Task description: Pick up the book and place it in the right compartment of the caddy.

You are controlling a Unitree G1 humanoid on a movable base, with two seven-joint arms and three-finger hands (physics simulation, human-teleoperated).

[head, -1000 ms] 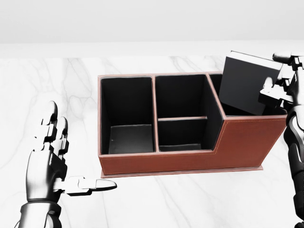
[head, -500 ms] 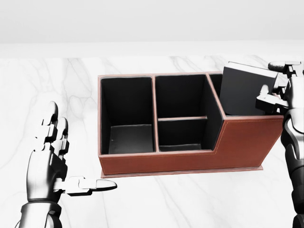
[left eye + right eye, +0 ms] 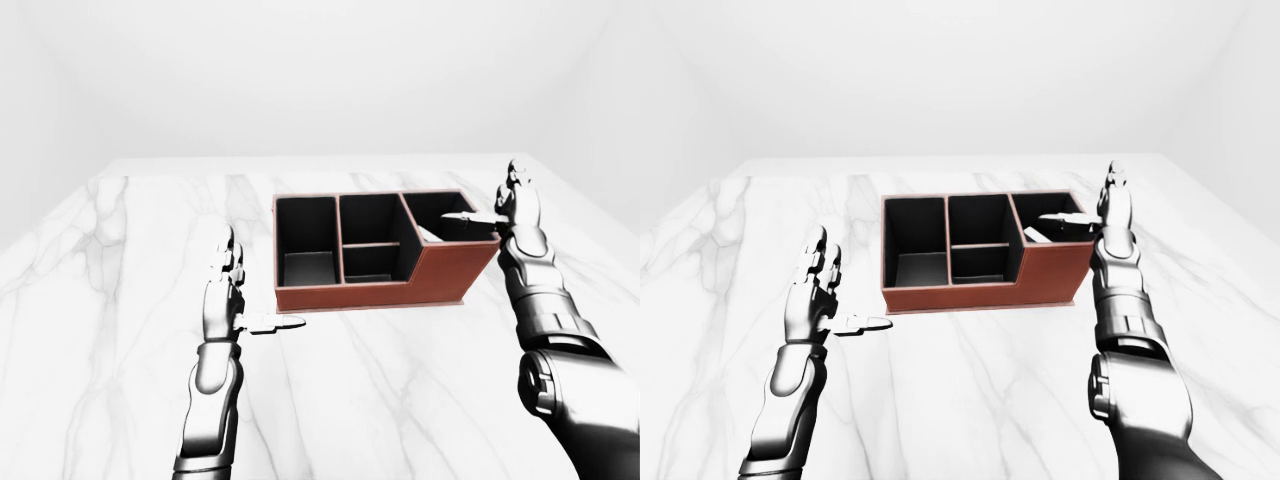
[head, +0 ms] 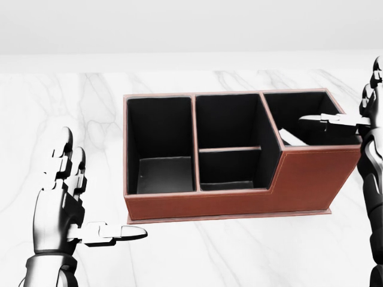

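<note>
Head view looks down on the rust-brown leather desk caddy with black-lined compartments, which sits on the white marble-veined tabletop with bare stone all round it. The caddy's tall right wall steps down at a slant to a lower wall along the bottom of this view. Down in the right compartment lies the dark book, of which only a pale wedge of its page edge shows above the slanted wall; its cover blends into the black lining.

The robot's metal right hand stands at the right edge of this view, just beside the caddy's right wall, fingers spread upward and the thumb stretched flat over the right compartment, gripping nothing. The metal left hand hovers to the left of the caddy and well apart from it, fingers straight up, thumb pointing toward the caddy, likewise empty.

The left-eye view shows what the head view crops: the whole tabletop out to its edges, the white room walls behind it, and both forearms. In the right-eye view the right hand's fingers rise above the caddy's top rim and the pale page edge shows in the right compartment.
</note>
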